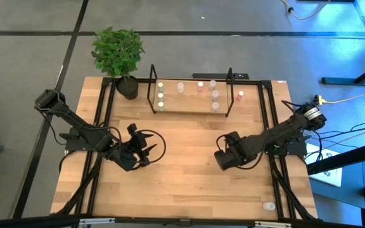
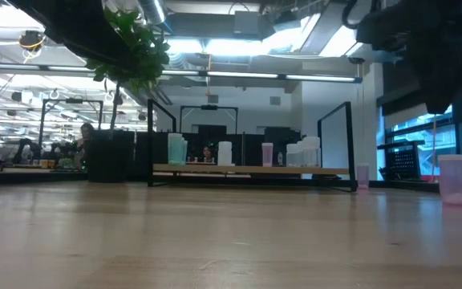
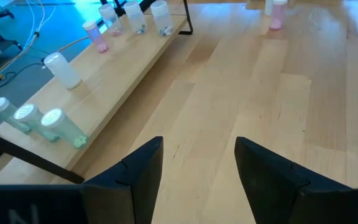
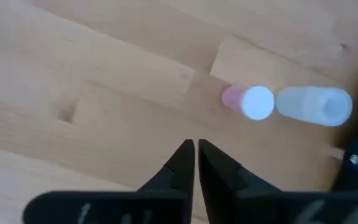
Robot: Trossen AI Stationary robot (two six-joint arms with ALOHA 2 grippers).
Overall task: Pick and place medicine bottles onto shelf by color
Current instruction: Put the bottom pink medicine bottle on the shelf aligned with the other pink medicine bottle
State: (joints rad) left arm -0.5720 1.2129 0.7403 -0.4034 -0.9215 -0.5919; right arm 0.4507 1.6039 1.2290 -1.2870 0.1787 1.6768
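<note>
Just beyond the shut, empty right hand (image 4: 196, 149) stand a pink bottle (image 4: 248, 101) and a clear bottle (image 4: 314, 105), likely light, smooth, tippy, best pinched mid-body; the left hand (image 3: 199, 163) gapes empty.

The broad pale wooden tabletop (image 1: 189, 152) shows smooth planks with a soft sheen. The light wooden shelf board in its thin black metal wire frame (image 1: 189, 104) looks matt (the small translucent plastic medicine bottles (image 3: 61, 68) appear frosted, white-capped).
</note>
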